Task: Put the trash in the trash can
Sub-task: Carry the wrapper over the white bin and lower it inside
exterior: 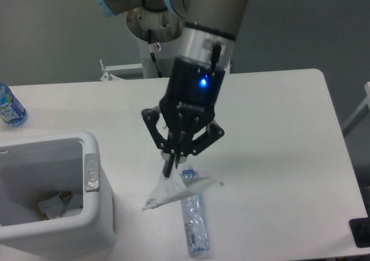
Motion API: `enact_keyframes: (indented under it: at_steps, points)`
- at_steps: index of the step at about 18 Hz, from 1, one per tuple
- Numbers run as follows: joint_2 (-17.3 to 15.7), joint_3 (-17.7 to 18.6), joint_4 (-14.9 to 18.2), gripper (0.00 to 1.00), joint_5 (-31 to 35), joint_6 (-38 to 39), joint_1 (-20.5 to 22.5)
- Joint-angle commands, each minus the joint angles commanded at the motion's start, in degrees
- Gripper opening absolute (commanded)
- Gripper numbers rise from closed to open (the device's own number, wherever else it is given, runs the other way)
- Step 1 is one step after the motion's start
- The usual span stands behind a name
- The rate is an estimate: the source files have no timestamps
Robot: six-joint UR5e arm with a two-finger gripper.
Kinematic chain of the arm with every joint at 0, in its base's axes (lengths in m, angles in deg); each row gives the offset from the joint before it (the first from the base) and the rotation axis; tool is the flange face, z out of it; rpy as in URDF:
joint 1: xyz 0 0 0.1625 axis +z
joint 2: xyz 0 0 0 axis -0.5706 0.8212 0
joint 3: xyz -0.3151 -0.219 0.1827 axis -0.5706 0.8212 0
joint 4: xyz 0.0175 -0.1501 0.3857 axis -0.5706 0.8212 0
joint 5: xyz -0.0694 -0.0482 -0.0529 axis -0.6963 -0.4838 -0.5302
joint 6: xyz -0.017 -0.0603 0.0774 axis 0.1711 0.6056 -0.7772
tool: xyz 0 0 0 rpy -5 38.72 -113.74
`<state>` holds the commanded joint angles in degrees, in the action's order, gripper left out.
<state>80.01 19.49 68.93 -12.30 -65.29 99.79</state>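
Tool point(172, 167) clenched on crumpled white paper wad point(173, 189), above crushed bottle point(194, 222)

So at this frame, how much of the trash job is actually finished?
Some paper scraps already lie inside the white rectangular plastic bin. The gripper is shut on the crumpled white paper wad, raised high above the table. The crushed clear plastic bottle lies on the table, untouched.

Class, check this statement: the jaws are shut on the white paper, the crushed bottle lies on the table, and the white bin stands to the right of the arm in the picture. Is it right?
One detail is wrong. The camera view shows the bin at the left of the picture, not the right. The rest holds: the gripper has its jaws shut on the paper, and the crushed bottle lies on the table.
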Motion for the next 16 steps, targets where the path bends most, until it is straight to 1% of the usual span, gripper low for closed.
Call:
enact_keyframes:
  at_steps: [2, 6, 8, 9, 10, 11, 16]
  points:
    - [-0.17, 0.27, 0.00, 0.00, 0.09, 0.52, -3.17]
    - [-0.53, 3.34, 0.00, 0.00, 0.09, 0.79, -9.15]
    - [-0.79, 5.09, -0.09, 0.15, 0.09, 0.35, -11.18]
    - [-0.70, 5.28, -0.09, 0.26, 0.17, 0.26, -11.36]
    - [-0.70, 5.10, -0.09, 0.67, 0.18, 0.26, -11.36]
    - [-0.88, 5.19, -0.18, 1.00, 0.09, 0.00, -11.27]
    - [-1.05, 5.63, 0.00, 1.00, 0.09, 0.53, -10.22]
